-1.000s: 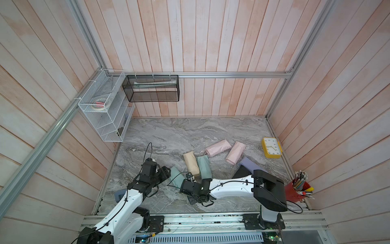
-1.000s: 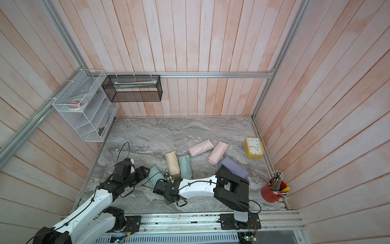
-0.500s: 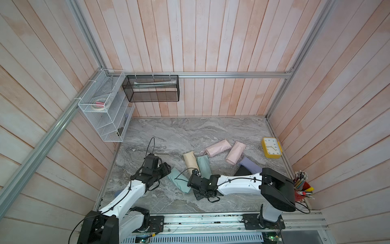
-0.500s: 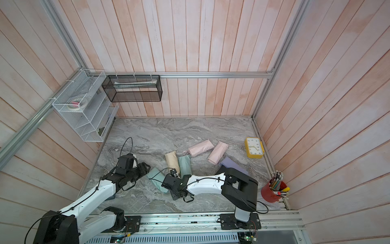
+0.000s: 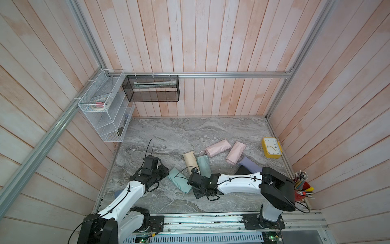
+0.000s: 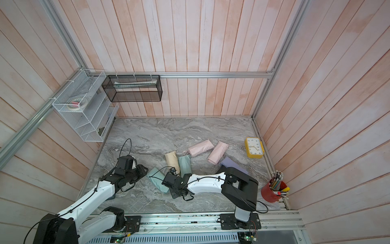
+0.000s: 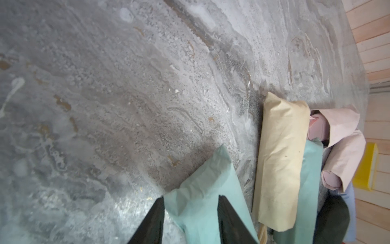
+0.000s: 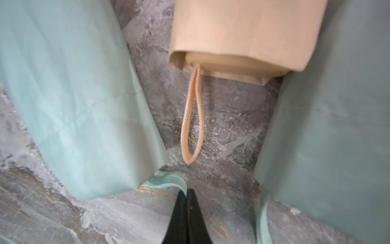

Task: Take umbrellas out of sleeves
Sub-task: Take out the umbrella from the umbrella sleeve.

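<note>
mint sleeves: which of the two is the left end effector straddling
The mint sleeve lying apart from the rest; the left end effector straddles its closed end. The other mint sleeve lies against the cream-yellow sleeve.

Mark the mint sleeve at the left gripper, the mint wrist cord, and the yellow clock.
mint sleeve (image 7: 198, 186): left wrist view, creased end.
mint wrist cord (image 8: 168, 180): right wrist view, loop beside sleeve mouth.
yellow clock (image 5: 271, 146): a top view, white face.

Even soft daylight; wrist views blurred, edges warped.
</note>
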Controlling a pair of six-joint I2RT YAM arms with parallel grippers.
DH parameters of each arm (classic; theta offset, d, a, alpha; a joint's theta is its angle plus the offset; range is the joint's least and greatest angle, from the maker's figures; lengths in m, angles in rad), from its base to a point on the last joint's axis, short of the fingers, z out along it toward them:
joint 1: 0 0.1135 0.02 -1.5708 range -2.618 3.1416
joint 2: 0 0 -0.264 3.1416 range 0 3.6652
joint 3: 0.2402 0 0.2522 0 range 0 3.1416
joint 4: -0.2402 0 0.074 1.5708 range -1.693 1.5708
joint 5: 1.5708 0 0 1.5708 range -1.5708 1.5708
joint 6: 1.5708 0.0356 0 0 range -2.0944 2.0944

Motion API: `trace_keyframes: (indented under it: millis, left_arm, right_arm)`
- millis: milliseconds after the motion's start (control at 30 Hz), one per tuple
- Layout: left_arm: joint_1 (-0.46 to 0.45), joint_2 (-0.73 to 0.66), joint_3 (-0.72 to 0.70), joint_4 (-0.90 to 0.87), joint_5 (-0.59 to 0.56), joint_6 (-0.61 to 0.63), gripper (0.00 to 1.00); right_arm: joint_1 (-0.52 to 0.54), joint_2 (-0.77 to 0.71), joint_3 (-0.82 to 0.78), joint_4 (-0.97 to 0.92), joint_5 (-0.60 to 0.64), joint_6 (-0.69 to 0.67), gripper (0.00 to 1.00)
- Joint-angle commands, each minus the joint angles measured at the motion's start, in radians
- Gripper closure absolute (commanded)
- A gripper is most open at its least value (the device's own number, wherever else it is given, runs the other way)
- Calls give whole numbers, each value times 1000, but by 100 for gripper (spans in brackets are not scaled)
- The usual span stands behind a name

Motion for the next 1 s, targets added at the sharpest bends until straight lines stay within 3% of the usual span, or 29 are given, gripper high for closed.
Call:
trace_keyframes:
  millis: [0, 100, 167, 333, 467, 800, 967]
  left_arm:
    - [6, -37, 30, -87, 15, -124, 49]
    - [18, -39, 75, -186, 4, -246, 40]
    - [49, -25, 84, -215, 57, -319, 39]
    - [131, 73, 65, -180, 230, -478, 53]
    - [146, 170, 92, -180, 254, -513, 59]
    - [152, 236, 131, -189, 203, -517, 57]
    - [152, 254, 106, -147, 215, -515, 68]
  right_arm:
    - [-4, -10, -21, 4, 1, -3, 100]
    - [-4, -19, -27, 5, 3, 1, 100]
    - [-4, -26, -32, 8, 5, 3, 100]
    - [-4, -38, -40, 22, 5, 9, 100]
    - [-4, -35, -41, 29, 2, 14, 100]
    - [-4, -42, -57, 46, 2, 23, 100]
    - [-4, -44, -62, 51, 3, 27, 100]
